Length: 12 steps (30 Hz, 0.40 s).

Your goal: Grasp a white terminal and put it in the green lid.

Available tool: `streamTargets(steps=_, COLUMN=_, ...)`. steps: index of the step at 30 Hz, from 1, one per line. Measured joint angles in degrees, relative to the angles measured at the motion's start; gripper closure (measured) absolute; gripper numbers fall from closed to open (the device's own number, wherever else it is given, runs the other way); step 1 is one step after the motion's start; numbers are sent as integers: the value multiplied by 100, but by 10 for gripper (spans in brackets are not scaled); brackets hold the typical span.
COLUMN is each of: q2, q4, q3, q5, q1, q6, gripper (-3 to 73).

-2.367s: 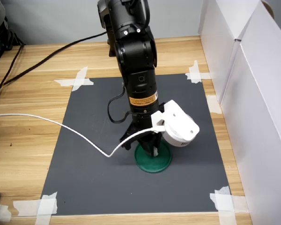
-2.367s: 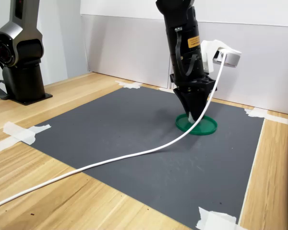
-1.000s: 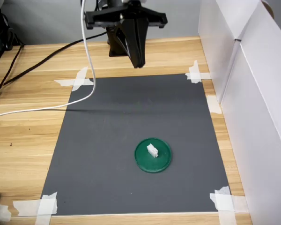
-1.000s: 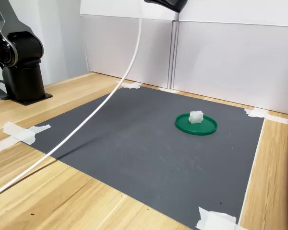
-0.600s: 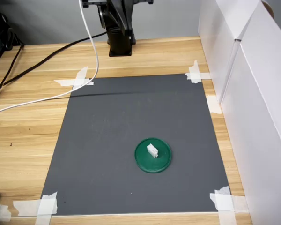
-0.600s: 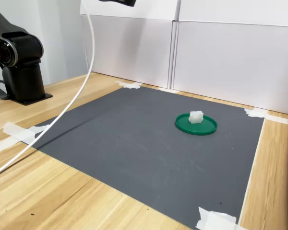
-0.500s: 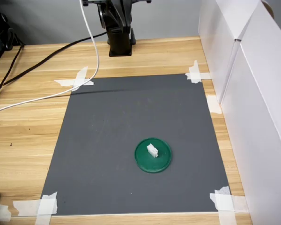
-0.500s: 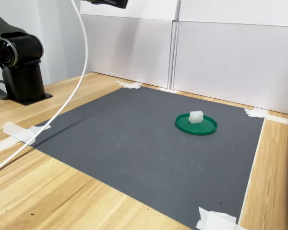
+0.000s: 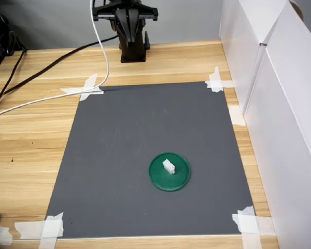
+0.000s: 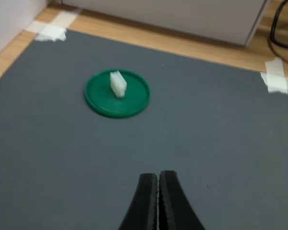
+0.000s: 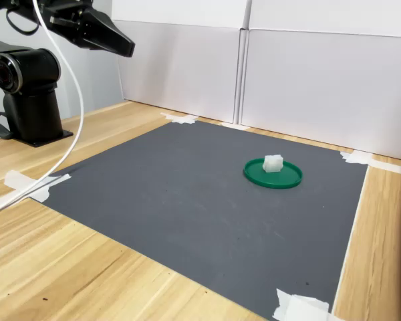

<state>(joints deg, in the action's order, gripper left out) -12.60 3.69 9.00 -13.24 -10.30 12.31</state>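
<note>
Watching the finish: we see the white terminal (image 9: 168,166) standing inside the green lid (image 9: 180,180), on the dark mat (image 9: 119,155).
Tool: the tool (image 10: 158,184) has its tips pressed together, empty, well apart from the lid.
Risk: we judge the upright terminal could topple if the bench (image 9: 31,145) gets bumped or the white cable (image 9: 52,98) drags across.
Arm pose: in the second exterior view the tool (image 11: 123,48) hangs high near the base (image 11: 30,100), pointing nearly level.

White panels (image 11: 321,80) enclose a wooden table (image 9: 31,150) bearing a grey mat (image 9: 124,150).
</note>
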Motion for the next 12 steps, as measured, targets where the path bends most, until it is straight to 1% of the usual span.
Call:
streamTargets(steps=8, q2=482, q4=5, q3=-295, q5=-81, q1=555, q6=0, gripper=710)
streamTargets(steps=12, q2=626, q4=5, q3=-389, q5=-115, q1=696, q6=0, gripper=710)
